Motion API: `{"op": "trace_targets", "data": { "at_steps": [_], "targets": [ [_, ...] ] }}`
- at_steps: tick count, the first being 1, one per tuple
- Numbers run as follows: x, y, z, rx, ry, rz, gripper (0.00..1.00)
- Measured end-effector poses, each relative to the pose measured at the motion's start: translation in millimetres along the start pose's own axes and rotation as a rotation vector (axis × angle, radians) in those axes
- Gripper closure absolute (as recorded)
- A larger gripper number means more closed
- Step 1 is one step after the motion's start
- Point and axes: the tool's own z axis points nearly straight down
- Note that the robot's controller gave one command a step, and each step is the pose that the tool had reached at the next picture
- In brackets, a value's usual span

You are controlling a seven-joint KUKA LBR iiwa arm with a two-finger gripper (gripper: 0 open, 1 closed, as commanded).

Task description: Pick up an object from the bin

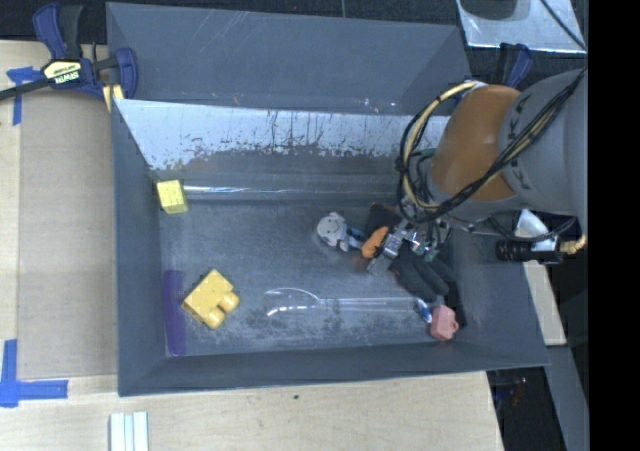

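Note:
My gripper (408, 239) is low in the right part of the bin, under the orange wrist cover. Right at its left side lies a small orange piece (376, 238), and just beyond that a small grey-white round figure (332, 230). A black elongated object (432, 284) stretches from beneath the gripper toward the bin's near right corner. At the end of it lies a pink piece (443, 322). Whether anything is held is hidden by the gripper body.
A small yellow block (172, 196) sits at the far left by the back wall. A larger yellow notched block (211, 298) and a purple strip (174, 311) lie at the near left. A clear plastic piece (300, 301) lies along the front.

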Motion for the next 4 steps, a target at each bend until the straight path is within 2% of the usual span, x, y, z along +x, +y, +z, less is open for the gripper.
{"op": "trace_targets", "data": {
  "at_steps": [1,2,4],
  "targets": [
    [24.2,-52,2,0.005,-0.001,-0.070,1.00],
    [24.2,-52,2,0.006,-0.001,-0.070,1.00],
    [23.3,-52,-46,0.005,-0.002,-0.072,1.00]
  ]
}}
